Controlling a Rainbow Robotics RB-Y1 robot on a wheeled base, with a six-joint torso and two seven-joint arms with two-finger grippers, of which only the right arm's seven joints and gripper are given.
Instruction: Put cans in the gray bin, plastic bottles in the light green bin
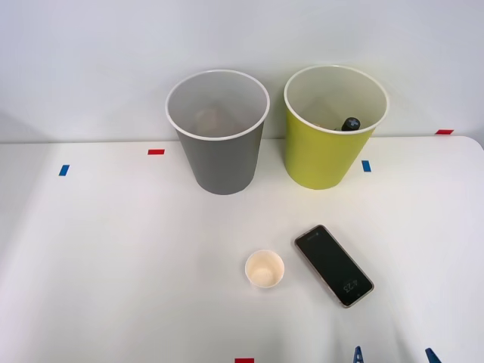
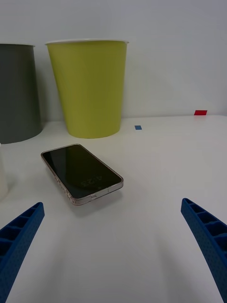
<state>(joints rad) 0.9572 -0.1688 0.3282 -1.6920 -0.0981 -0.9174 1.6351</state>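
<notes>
White surface (image 1: pixel 113 265) carrying two tall bins at the upper centre of the front view. Gray bin (image 1: pixel 219 144) stands left of the light green bin (image 1: pixel 330 136), close but apart. A black bottle cap (image 1: pixel 351 122) shows inside the light green bin against its right wall. Phone (image 1: pixel 333 265), face up, lies at lower right of centre; a small paper cup (image 1: pixel 265 268) stands just left of it. Right tool (image 2: pixel 113 246) spread wide, holding nothing, low over the surface near the phone.
</notes>
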